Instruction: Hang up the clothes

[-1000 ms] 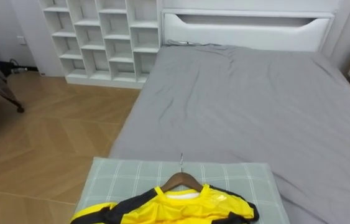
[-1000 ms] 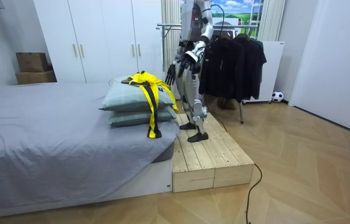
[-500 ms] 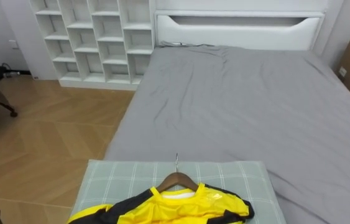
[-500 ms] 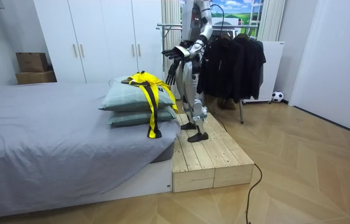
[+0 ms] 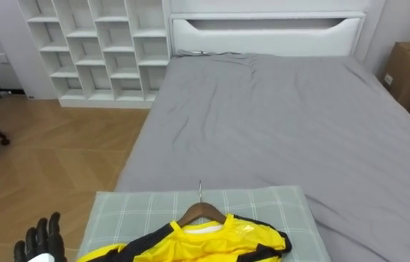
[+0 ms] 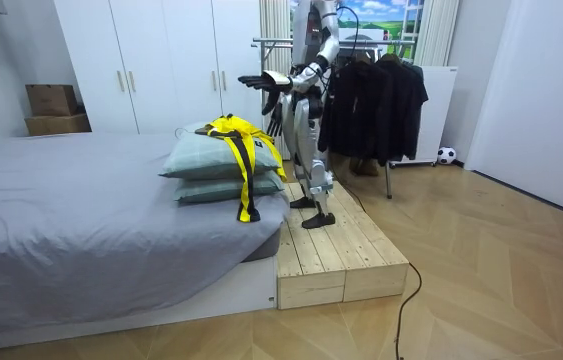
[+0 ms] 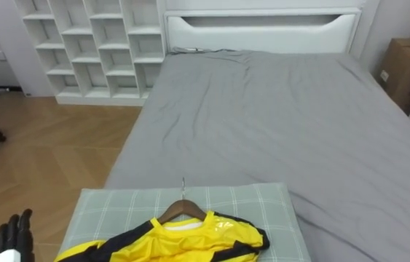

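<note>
A yellow and black shirt (image 5: 190, 244) on a wooden hanger (image 5: 202, 212) lies on the green checked pillows (image 5: 263, 207) at the near end of the bed, its metal hook pointing up the bed. In the room view the shirt (image 6: 236, 135) drapes over the stacked pillows (image 6: 201, 160). My left hand (image 5: 41, 240) is at the lower left, left of the pillow, open with fingers straight and nothing in it. In the room view it reaches out level (image 6: 253, 78) beside the pillows. My right hand (image 6: 277, 121) hangs low by my hip, fingers relaxed.
I stand on a wooden platform (image 6: 331, 250) at the bed's end. A grey bed (image 5: 277, 124) stretches ahead to a white headboard. White cube shelves (image 5: 92, 47) stand at the far left, a cardboard box (image 5: 401, 69) far right. A rack of dark clothes (image 6: 376, 95) is behind me.
My left arm has lifted from hip height to stretch out level beside the pillows, and its hand has come into the eye view. The eye view itself has shifted a little.
</note>
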